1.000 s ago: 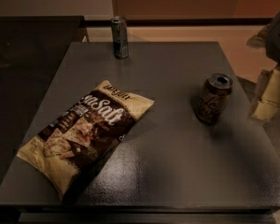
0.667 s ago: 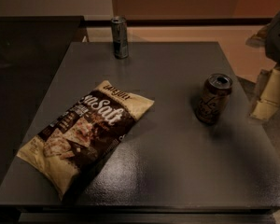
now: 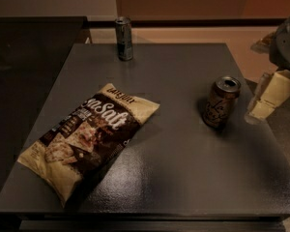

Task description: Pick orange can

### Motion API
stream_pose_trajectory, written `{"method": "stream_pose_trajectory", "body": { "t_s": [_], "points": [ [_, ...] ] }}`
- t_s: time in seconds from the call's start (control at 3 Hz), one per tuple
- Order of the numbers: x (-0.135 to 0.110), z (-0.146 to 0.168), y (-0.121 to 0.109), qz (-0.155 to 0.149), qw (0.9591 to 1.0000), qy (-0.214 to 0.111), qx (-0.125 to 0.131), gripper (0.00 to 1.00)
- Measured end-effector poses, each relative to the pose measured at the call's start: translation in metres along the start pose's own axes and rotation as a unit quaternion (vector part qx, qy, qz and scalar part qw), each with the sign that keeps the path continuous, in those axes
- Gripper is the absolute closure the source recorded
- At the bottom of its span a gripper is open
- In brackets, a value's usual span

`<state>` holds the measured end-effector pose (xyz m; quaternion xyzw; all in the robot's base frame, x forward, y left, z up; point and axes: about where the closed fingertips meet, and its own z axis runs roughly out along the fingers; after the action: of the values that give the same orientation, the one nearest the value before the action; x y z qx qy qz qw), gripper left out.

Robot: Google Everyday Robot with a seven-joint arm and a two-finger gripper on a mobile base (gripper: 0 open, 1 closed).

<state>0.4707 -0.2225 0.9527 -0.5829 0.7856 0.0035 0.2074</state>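
The orange can (image 3: 220,102) stands upright on the right part of the dark grey table (image 3: 183,168). It has a brownish-golden body with script lettering and a silver top with a pull-tab. My gripper (image 3: 262,105) is cream-coloured and hangs at the right edge of the view, just right of the can and apart from it, at about the can's height. It holds nothing that I can see.
A slimmer, taller dark grey can (image 3: 124,38) stands at the table's far edge. A tan and brown snack bag (image 3: 89,137) lies flat on the left half. A dark counter (image 3: 29,47) adjoins the table on the left.
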Motion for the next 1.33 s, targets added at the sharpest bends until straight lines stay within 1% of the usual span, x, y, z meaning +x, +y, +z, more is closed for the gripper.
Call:
{"method": "stream_pose_trajectory", "body": {
  "t_s": [0.33,0.67,1.0,1.33],
  "points": [
    [0.004,0.020,-0.007,0.013,0.9994,-0.028,-0.012,0.00],
    [0.010,0.039,-0.009,0.029,0.9978,-0.051,-0.030,0.00],
    [0.012,0.054,-0.007,0.038,0.9955,-0.072,-0.048,0.00],
    [0.007,0.065,-0.003,0.041,0.9926,-0.094,-0.065,0.00]
  ]
}}
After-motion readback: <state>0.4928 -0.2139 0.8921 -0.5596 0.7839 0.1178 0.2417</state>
